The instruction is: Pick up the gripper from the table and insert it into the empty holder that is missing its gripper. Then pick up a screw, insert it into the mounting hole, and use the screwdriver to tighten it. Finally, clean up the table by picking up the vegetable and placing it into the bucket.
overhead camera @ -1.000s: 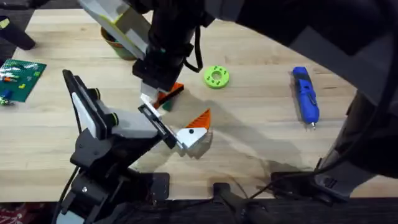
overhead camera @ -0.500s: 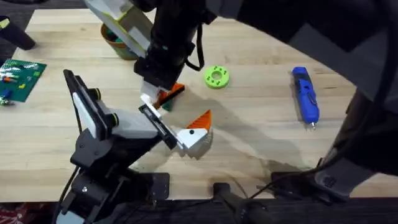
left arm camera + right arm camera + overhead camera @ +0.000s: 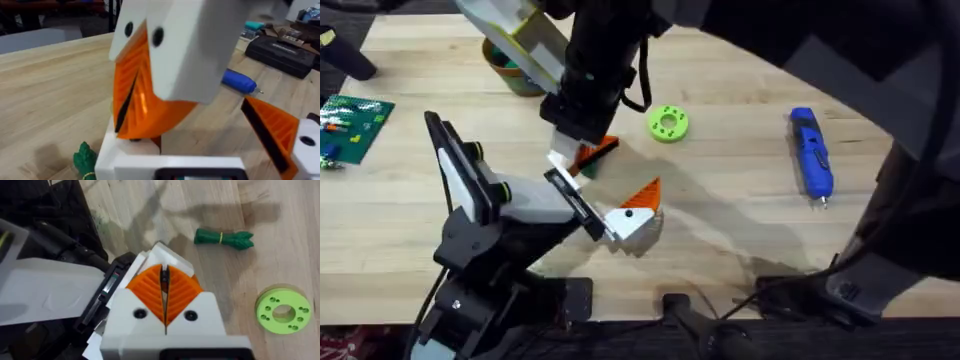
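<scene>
My right gripper (image 3: 582, 128) reaches in from the right and is shut on the small gripper (image 3: 596, 150). The white block of that gripper (image 3: 162, 255) pokes out past my orange pads. It is pressed against the white end of the holder (image 3: 535, 205), which is my left arm's head. The left gripper (image 3: 605, 195) carries one orange-and-white wedge finger (image 3: 272, 130), standing wide at one side. The green vegetable (image 3: 222, 237) lies just beyond the contact spot. The blue screwdriver (image 3: 812, 152) rests at the right. The bucket (image 3: 508, 70) sits at the back, half hidden. The screw is out of view.
A lime-green ring (image 3: 667, 124) lies between the arms and the screwdriver. A green circuit board (image 3: 350, 125) sits at the left edge. The right arm's dark bulk covers the upper right of the table.
The right gripper with the small gripper has edged slightly to the right. The holder, screwdriver and ring have stayed put.
</scene>
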Action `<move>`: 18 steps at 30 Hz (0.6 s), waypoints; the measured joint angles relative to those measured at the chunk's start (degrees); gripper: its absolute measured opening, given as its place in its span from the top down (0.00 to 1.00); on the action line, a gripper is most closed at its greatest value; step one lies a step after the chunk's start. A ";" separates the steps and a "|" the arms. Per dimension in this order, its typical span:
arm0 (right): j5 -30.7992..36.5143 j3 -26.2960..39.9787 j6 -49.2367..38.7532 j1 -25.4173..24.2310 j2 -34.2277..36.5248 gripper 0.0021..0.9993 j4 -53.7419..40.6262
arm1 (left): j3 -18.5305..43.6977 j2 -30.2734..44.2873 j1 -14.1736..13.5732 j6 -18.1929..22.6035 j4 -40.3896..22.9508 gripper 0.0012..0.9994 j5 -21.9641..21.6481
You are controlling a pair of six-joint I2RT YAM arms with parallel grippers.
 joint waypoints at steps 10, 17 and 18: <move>0.04 0.00 -1.49 -0.07 0.01 0.99 -0.17 | 0.00 -0.01 0.00 0.00 0.00 0.01 0.11; 0.04 0.00 -2.46 -0.07 0.00 0.99 -0.22 | 0.00 0.00 0.00 0.01 0.00 0.01 0.12; 0.06 0.00 -2.58 -0.10 0.00 0.99 -0.23 | 0.00 -0.01 0.00 0.01 0.00 0.01 0.13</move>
